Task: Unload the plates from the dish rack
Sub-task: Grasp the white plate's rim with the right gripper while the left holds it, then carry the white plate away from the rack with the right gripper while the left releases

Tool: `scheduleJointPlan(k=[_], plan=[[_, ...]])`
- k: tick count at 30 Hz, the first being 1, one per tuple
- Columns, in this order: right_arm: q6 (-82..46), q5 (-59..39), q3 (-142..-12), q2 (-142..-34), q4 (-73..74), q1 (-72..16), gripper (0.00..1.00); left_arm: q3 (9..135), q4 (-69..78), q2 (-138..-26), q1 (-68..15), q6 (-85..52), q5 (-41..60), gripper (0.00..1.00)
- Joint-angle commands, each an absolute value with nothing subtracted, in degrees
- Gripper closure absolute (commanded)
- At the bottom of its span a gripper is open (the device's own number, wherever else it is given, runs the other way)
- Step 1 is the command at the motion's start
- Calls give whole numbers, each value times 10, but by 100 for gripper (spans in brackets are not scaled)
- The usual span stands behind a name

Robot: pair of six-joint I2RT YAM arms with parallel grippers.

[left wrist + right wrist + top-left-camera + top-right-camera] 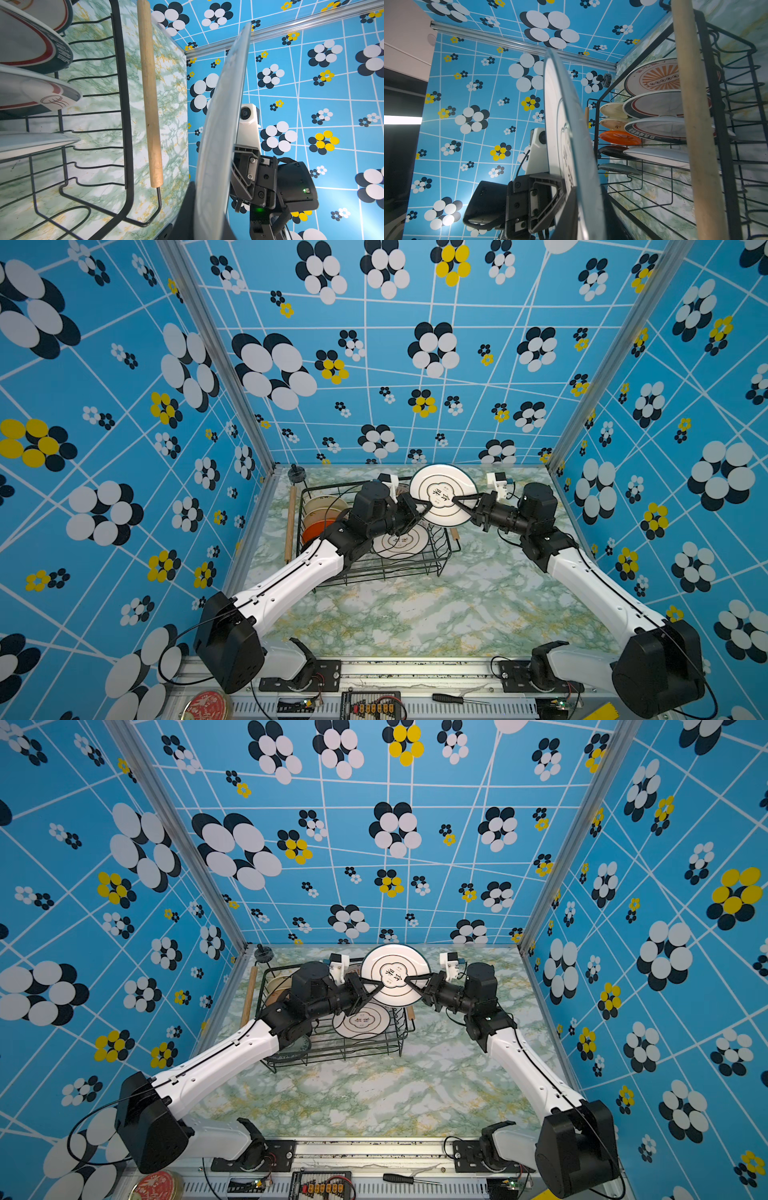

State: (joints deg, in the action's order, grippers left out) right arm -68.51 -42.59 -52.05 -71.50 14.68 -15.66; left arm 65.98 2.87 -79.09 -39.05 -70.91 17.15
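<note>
Mid-frame I see white plate (442, 485) upright, upper right of dish rack (374, 570). Left gripper (428, 506) clamps its left rim; right gripper (456, 501) pinches the right rim (both gripping).

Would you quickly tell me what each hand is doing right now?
Left hand: closed on the white plate, held above the dish rack.
Right hand: closed on the same plate, from the opposite side.

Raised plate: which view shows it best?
Both top views: the raised plate faces the camera, round face and printed centre visible. Both wrist views catch the plate nearly edge-on, partly cut off.
</note>
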Motion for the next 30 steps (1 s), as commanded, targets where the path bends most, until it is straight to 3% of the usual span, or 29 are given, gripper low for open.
scheduleJointPlan(k=[1,5,7,8,14,20,21,22,30], plan=[[-670,-441,-517,-716,164,-167,88,666,39,-805,-399,-675,180,88],[-671,-438,-517,-712,162,-166,91,667,35,-802,-399,-659,177,71],[-670,-435,-519,-710,159,-165,93,670,26,-798,-399,-645,173,51],[-670,-433,-521,-709,156,-165,93,671,20,-795,-398,-637,170,47],[-664,-429,-539,-707,135,-150,96,681,1,-776,-397,-589,173,30],[-617,-421,-578,-694,61,-118,97,675,-61,-732,-380,-525,158,20],[-601,-415,-587,-690,34,-111,97,673,-77,-722,-373,-512,154,16],[-587,-407,-594,-687,14,-104,97,673,-94,-713,-367,-501,148,3],[-479,-324,-646,-663,-135,-27,97,666,-227,-646,-323,-400,46,1]])
